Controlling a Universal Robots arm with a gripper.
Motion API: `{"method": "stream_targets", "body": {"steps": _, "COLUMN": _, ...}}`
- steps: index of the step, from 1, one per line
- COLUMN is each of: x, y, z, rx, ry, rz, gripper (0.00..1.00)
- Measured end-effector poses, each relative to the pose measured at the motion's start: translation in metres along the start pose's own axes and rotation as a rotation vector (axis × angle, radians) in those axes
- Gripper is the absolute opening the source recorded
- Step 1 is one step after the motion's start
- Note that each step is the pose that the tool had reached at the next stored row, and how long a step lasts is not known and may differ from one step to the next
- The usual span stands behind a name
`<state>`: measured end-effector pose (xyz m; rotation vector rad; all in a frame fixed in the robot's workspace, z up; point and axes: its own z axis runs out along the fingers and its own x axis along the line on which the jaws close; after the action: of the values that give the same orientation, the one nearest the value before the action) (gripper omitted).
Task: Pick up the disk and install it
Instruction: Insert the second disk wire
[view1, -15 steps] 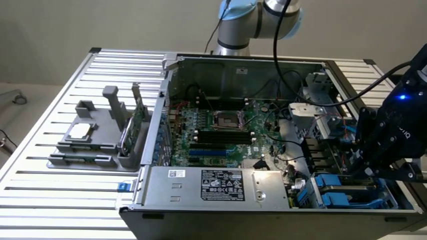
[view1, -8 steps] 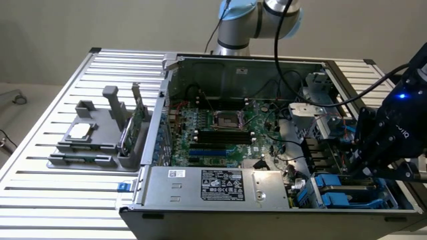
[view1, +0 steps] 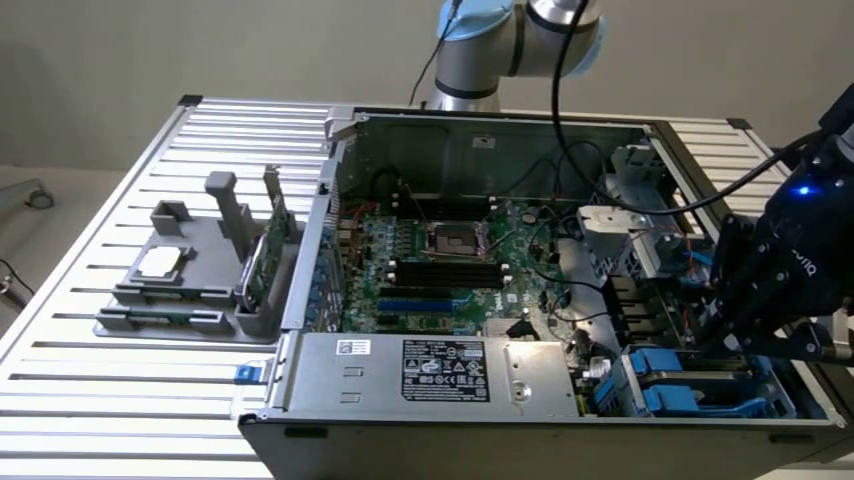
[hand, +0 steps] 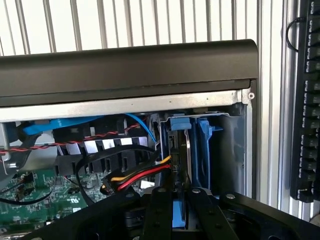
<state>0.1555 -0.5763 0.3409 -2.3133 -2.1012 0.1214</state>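
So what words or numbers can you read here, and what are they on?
No text reads clearly.
Black label on the silver metal power-supply box: too small to read.
Small white sticker on that box: blurred.
White lettering on the black robot wrist casing: unreadable.

place: robotics lab or test workshop, probably | evidence: slatted aluminium bench (view1: 80, 400); opened desktop computer case (view1: 534, 445); robot arm (view1: 521, 40); grey parts fixture (view1: 160, 325)

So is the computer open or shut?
Open. The computer case has no side cover on, so the green motherboard and the power supply inside show.
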Motion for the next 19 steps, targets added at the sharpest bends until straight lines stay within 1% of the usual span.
{"method": "stream_targets", "body": {"steps": 4, "x": 0.0003, "y": 0.0030, "z": 0.0009, "rx": 0.0046, "ry": 0.0000, "rz": 0.012, "gripper": 0.17}}
{"method": "stream_targets", "body": {"steps": 7, "x": 0.0006, "y": 0.0059, "z": 0.0014, "rx": 0.0126, "ry": -0.0009, "rz": 0.016, "gripper": 0.17}}
{"method": "stream_targets", "body": {"steps": 10, "x": 0.0009, "y": 0.0078, "z": 0.0023, "rx": 0.0220, "ry": -0.0017, "rz": 0.020, "gripper": 0.17}}
{"method": "stream_targets", "body": {"steps": 13, "x": 0.0010, "y": 0.0088, "z": 0.0039, "rx": 0.0285, "ry": -0.0025, "rz": 0.021, "gripper": 0.17}}
{"method": "stream_targets", "body": {"steps": 19, "x": 0.0015, "y": 0.0091, "z": 0.0059, "rx": 0.0320, "ry": -0.0029, "rz": 0.022, "gripper": 0.17}}
